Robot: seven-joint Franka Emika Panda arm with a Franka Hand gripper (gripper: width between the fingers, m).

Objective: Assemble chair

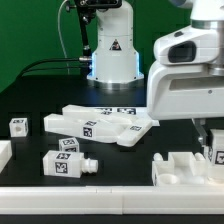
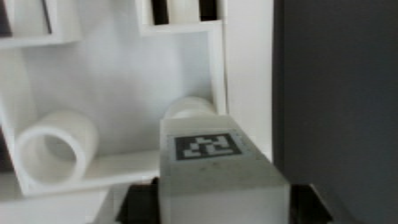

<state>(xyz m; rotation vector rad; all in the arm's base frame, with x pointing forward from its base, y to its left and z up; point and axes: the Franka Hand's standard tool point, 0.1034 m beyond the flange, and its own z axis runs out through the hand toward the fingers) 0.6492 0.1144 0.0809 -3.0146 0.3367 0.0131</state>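
The chair lies in loose white tagged parts. In the wrist view a blocky white piece (image 2: 214,160) with a square tag fills the gap between my dark fingers (image 2: 139,205), and my gripper (image 2: 222,205) is shut on it. Its far end sits against a white slotted frame (image 2: 125,60), with a short round peg (image 2: 54,150) beside it. In the exterior view my gripper (image 1: 212,150) hangs low at the right over that frame (image 1: 185,168); the picture's right edge cuts off part of the grip. Flat slabs (image 1: 100,125) lie mid-table.
A tagged blocky piece (image 1: 65,160) lies at the front of the exterior view's left. Further back on that side sits a small tagged cube (image 1: 18,126). Another white part (image 1: 3,152) shows at the left border. The arm's base (image 1: 110,55) stands at the back.
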